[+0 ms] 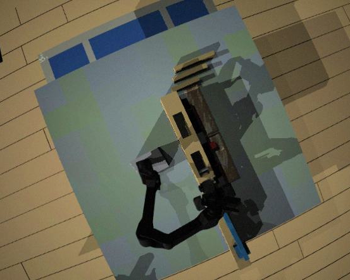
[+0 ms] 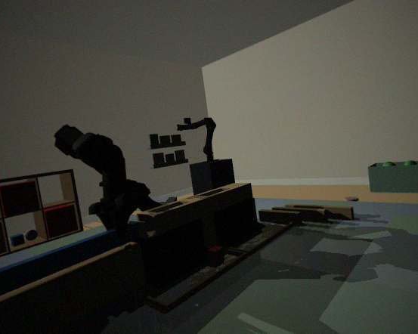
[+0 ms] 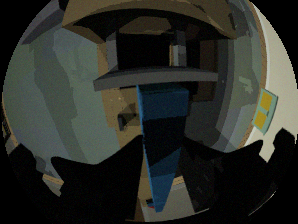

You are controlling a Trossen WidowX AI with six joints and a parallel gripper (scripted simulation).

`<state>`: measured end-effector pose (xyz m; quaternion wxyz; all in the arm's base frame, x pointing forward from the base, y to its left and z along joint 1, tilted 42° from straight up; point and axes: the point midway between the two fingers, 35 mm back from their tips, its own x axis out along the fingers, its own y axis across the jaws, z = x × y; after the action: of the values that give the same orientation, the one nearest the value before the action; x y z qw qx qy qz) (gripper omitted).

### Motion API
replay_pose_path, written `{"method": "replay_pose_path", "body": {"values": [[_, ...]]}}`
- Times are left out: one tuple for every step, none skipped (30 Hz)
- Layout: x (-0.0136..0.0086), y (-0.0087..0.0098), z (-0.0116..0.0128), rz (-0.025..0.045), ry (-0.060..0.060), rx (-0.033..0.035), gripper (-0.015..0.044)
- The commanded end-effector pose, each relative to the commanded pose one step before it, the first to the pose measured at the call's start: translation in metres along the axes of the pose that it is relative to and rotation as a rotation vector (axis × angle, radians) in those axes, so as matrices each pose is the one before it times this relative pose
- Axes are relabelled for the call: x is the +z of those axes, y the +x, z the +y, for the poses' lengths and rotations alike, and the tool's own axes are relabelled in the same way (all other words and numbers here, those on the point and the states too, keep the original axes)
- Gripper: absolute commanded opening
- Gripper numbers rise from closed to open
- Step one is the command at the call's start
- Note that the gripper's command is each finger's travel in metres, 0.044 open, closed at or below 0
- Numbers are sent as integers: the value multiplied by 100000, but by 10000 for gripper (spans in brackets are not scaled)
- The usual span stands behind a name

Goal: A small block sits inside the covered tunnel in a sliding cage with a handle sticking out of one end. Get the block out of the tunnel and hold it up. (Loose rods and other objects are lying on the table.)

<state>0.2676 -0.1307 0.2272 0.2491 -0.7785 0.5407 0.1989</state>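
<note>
The wooden tunnel (image 1: 186,144) (image 2: 210,227) has two windows in its roof and dark openings in its side. A small red block (image 1: 213,145) (image 2: 215,256) shows low at that open side, near the middle. A long blue handle (image 1: 231,225) (image 2: 62,261) (image 3: 162,104) sticks out of the tunnel's near end. My gripper (image 1: 223,210) (image 2: 116,228) (image 3: 157,137) points down at that end, its fingertips on either side of the blue handle and closed against it. The cage inside is mostly hidden by roof and shadow.
A wooden wall (image 1: 229,244) (image 2: 73,287) runs alongside the handle. A low brown-rimmed board (image 1: 224,158) lies along the tunnel's open side. Three loose wooden rods (image 1: 194,61) (image 2: 319,212) lie beyond the tunnel's far end. My arm's base (image 1: 150,169) stands on the tunnel's other side.
</note>
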Motion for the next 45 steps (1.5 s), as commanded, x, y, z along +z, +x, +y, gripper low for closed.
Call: {"method": "replay_pose_path", "body": {"values": [[-96,-53,-125,35,1089,-475,40],[0,0,0,0,0,0,33],[0,0,0,0,0,0,26],[-47,15,-2,-17,-3,8,0],[-90,28,-4,-32,-5,15,0],[-135,42,-6,-45,-8,21,0],[-182,56,-7,-57,-12,25,0],[-218,67,-7,-62,-16,26,0],[-251,76,-6,-62,-20,25,0],[-273,81,-4,-58,-24,22,0],[-283,83,-1,-49,-28,17,0],[-287,83,1,-39,-31,11,0],[-290,82,4,-28,-34,6,0],[-292,82,7,-17,-37,1,0],[-294,81,10,-6,-41,-4,0],[-296,80,13,5,-44,-9,0],[-299,79,16,16,-48,-13,0],[-301,79,19,28,-51,-17,0],[-303,78,23,39,-55,-21,0],[-305,77,26,50,-59,-25,0],[-307,77,29,62,-64,-28,0],[-309,76,32,73,-68,-31,0],[-310,75,36,85,-72,-34,0],[-312,74,39,96,-77,-37,0],[1733,-719,-221,-1888,-2536,-1322,26],[0,0,0,0,0,0,53],[0,0,0,0,0,0,79],[0,0,0,0,0,0,105],[0,0,0,0,0,0,131],[0,0,0,0,0,0,157],[-12,-65,-19,10,48,32,184],[-24,-133,-38,23,97,65,210],[-38,-208,-57,41,149,99,236],[-47,-256,-67,58,180,118,263],[-58,-310,-77,82,213,138,289],[-71,-370,-86,113,247,155,315],[-83,-422,-90,150,274,166,341],[-91,-447,-87,183,281,162,368],[-96,-454,-79,210,277,149,394],[-100,-455,-70,235,269,134,420],[-84,-369,-51,208,213,96,440],[-52,-224,-28,134,127,53,440],[-18,-75,-9,46,42,17,440],[731,951,191,-1152,-1432,46,440],[625,-194,-34,-11,278,98,440]]}}
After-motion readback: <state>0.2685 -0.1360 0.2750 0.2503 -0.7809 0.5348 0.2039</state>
